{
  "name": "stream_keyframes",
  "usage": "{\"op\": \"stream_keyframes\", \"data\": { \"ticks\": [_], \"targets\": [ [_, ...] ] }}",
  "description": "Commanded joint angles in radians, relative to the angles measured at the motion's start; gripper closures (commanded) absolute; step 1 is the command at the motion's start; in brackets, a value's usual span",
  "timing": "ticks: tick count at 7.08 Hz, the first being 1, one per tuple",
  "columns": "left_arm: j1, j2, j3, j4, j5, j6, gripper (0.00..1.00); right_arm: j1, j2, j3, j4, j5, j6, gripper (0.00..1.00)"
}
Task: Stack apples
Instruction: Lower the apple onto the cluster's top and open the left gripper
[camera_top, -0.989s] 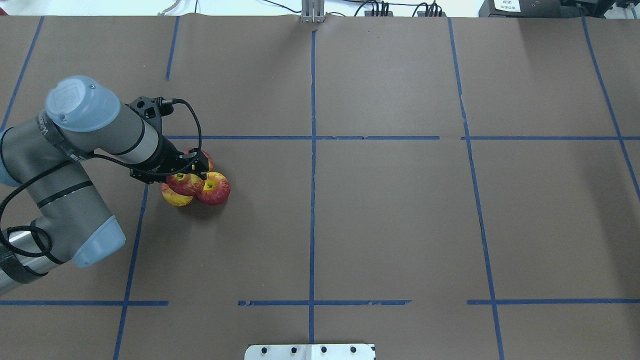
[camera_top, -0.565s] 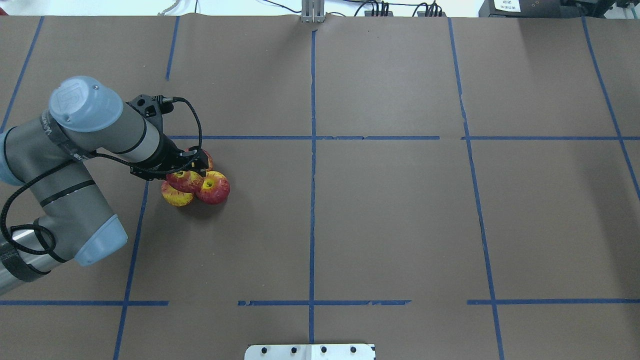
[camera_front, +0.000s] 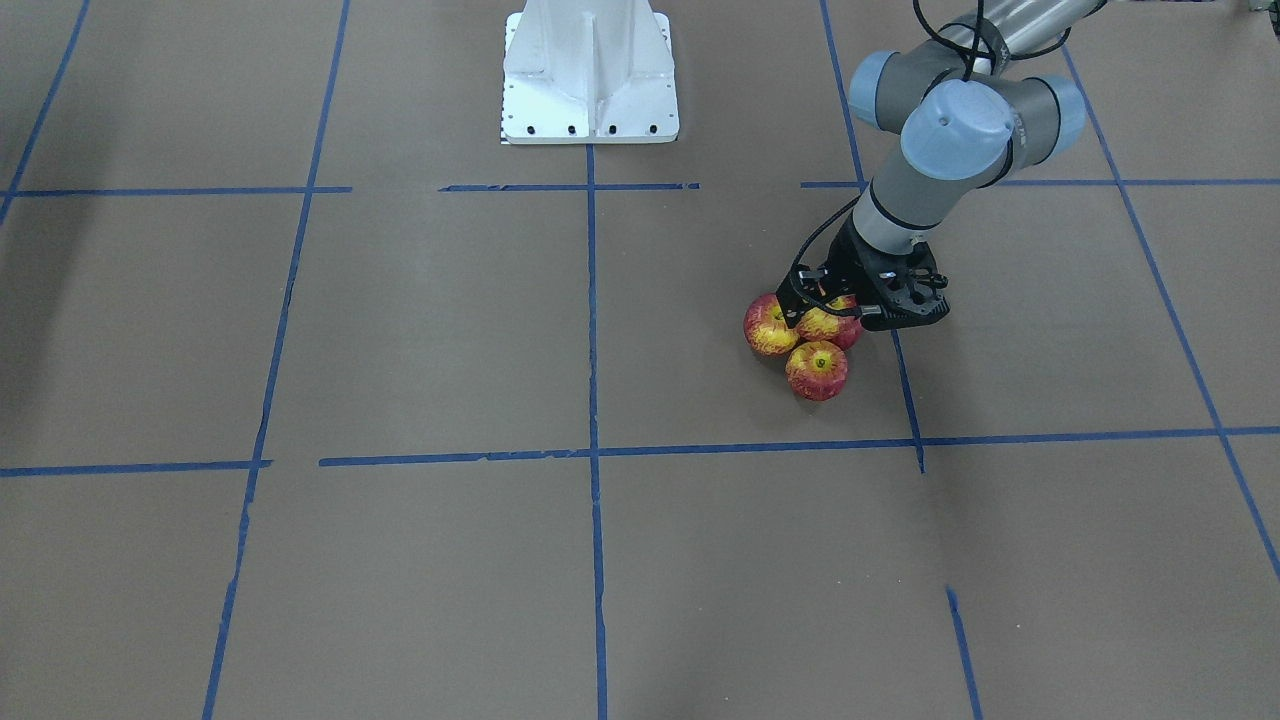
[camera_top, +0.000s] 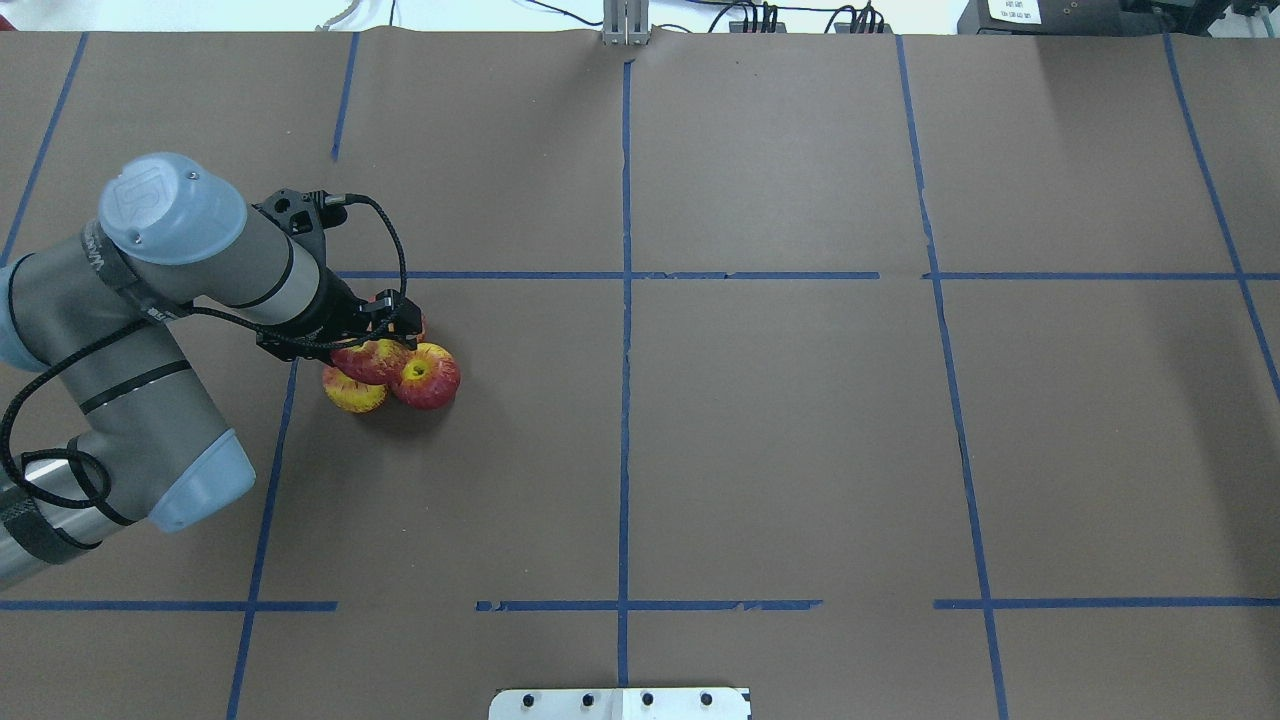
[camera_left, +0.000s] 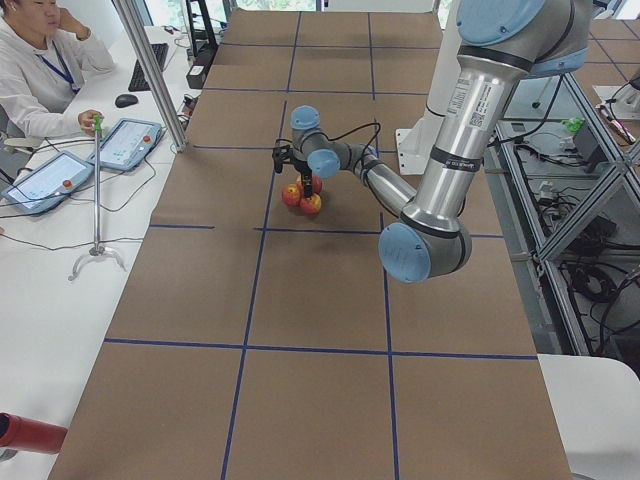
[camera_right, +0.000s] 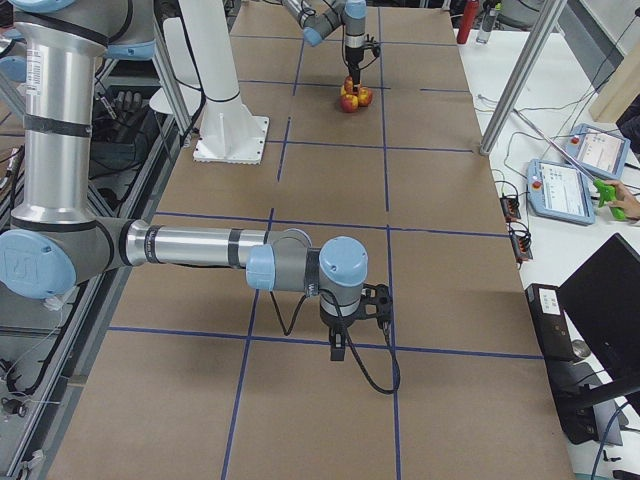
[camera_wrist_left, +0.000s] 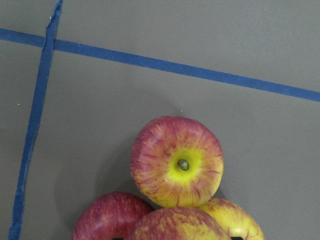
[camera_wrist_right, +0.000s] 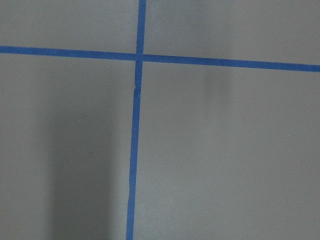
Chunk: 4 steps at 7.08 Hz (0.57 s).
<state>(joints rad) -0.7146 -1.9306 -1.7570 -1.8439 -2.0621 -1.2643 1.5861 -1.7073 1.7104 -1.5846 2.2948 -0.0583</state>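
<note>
Left gripper (camera_top: 384, 328) has eased open while the top apple (camera_top: 365, 362) stayed seated on the three apples (camera_top: 428, 378) by the tape line (camera_top: 268, 510), so the stack looks done; jaws open on it and on the right gripper (camera_right: 352, 345).

4 apples (camera_wrist_left: 177, 162), 2 robot arms (camera_right: 200, 247)
</note>
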Motion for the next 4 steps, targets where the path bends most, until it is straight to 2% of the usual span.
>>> {"op": "stream_keyframes", "data": {
  "ticks": [1, 2, 4],
  "targets": [
    [-0.002, 0.005, -0.015, 0.0, -0.001, -0.001, 0.0, 0.0, 0.0, 0.0, 0.0, 0.0, 0.0, 0.0],
    [-0.017, 0.012, -0.05, 0.003, -0.001, 0.003, 0.0, 0.0, 0.0, 0.0, 0.0, 0.0, 0.0, 0.0],
    [-0.075, 0.085, -0.2, 0.064, -0.004, 0.009, 0.0, 0.0, 0.0, 0.0, 0.0, 0.0, 0.0, 0.0]
  ]
}}
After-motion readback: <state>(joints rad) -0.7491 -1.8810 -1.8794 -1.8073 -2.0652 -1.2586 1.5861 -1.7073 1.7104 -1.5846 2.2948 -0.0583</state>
